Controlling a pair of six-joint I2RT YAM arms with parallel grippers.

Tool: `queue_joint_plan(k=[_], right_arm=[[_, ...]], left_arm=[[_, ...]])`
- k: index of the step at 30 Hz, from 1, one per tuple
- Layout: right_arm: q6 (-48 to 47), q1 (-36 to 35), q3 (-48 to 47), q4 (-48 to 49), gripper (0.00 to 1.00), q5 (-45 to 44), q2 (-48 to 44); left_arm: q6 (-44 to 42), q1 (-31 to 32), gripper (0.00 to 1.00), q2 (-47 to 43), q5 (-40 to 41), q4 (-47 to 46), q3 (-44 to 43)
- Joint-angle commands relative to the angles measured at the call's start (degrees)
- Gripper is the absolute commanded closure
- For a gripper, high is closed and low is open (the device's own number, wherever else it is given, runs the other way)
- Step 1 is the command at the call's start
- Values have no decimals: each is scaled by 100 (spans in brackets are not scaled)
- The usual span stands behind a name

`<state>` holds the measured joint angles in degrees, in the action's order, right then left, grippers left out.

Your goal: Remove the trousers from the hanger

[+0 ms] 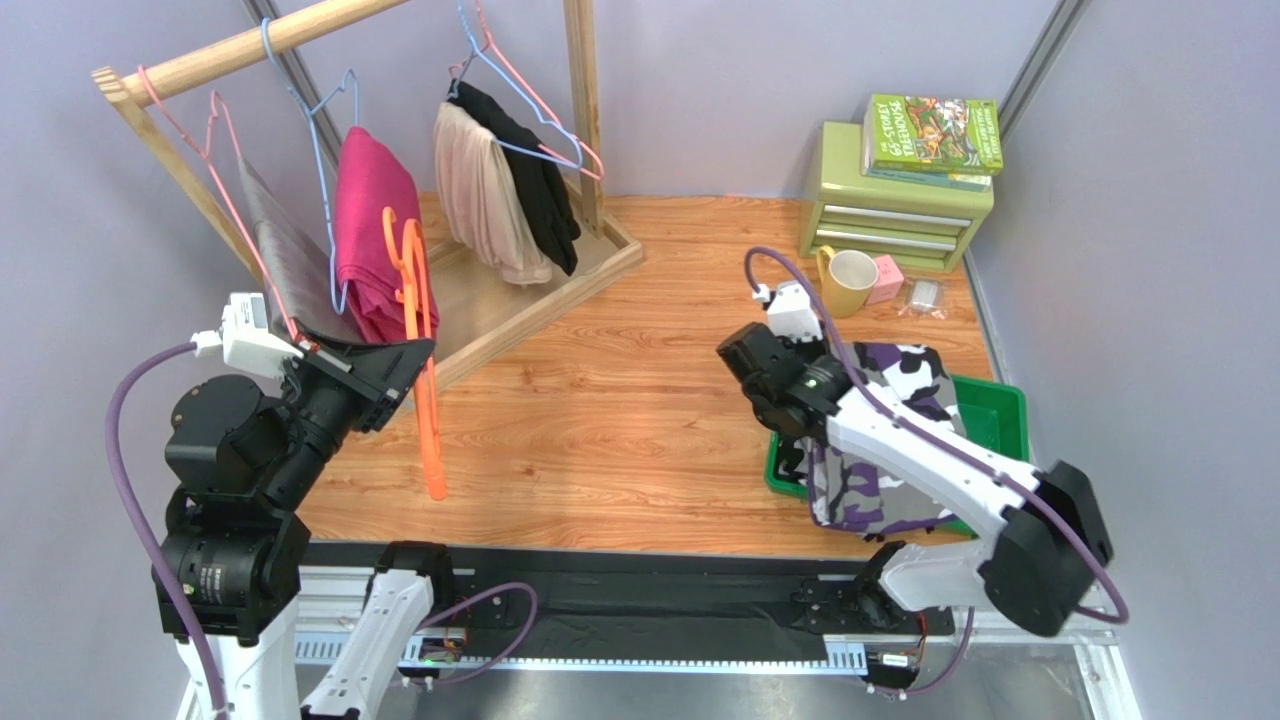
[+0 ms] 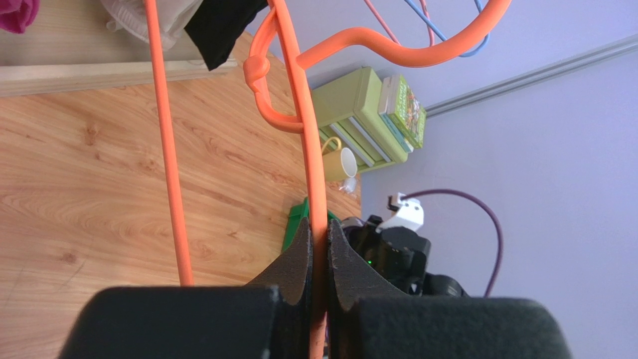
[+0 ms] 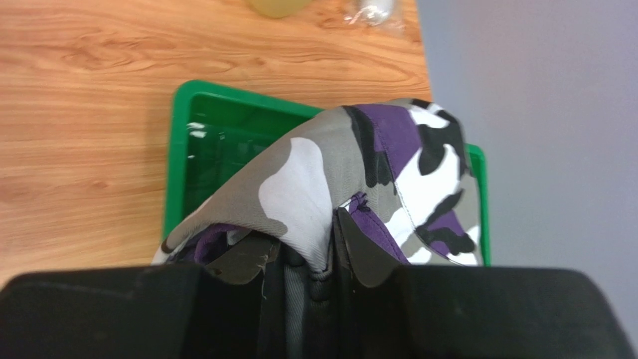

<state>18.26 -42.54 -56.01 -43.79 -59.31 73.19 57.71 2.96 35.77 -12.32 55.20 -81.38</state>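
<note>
Two tight tools (image 2: pixel 318 233) (image 3: pixel 307 247): orange hanger (image 2: pixel 308 149), camouflage trousers (image 3: pixel 314 172).

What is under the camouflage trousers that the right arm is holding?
A green tray lies under the camouflage trousers, which the right hand grips. Part of the tray's floor shows. The rest is hidden by the cloth, so anything lying there cannot be seen.

Hides most of the green tray (image 3: pixel 225 134) beneath the camouflage trousers (image 3: pixel 352 164). Crops the mug (image 3: pixel 281 6) and a blurred packet (image 3: pixel 372 9) at 12 o'clock in the right wrist view. Cannot read the book (image 1: pixel 932 132) cover at 1 o'clock overhead.
</note>
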Motion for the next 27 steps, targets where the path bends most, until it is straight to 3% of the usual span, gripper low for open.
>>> queue_joint_plan(k=[1, 5, 7, 9, 12, 18, 21, 27], right_arm=[[406, 18, -700, 344, 93, 507, 397], [424, 18, -911, 354, 79, 806, 626], [476, 18, -973, 109, 46, 851, 653], [634, 18, -1052, -285, 20, 860, 548], [819, 9, -1052, -760, 11, 781, 119], [617, -140, -1227, -1140, 9, 1200, -980], [468, -438, -1377, -966, 8, 1832, -1499], [443, -1088, -1738, -685, 4, 2220, -1869]], left_arm=[[-146, 20, 100, -8, 19, -168, -211], [-155, 29, 100, 9, 36, -167, -229], [-190, 29, 100, 35, 36, -167, -238], [-208, 29, 100, 35, 63, -176, -220], [-208, 29, 100, 35, 80, -237, -141], [-164, 29, 100, 35, 10, -369, 26], [-146, 29, 100, 53, 54, -370, 44], [-120, 29, 100, 88, 1, -405, 26]])
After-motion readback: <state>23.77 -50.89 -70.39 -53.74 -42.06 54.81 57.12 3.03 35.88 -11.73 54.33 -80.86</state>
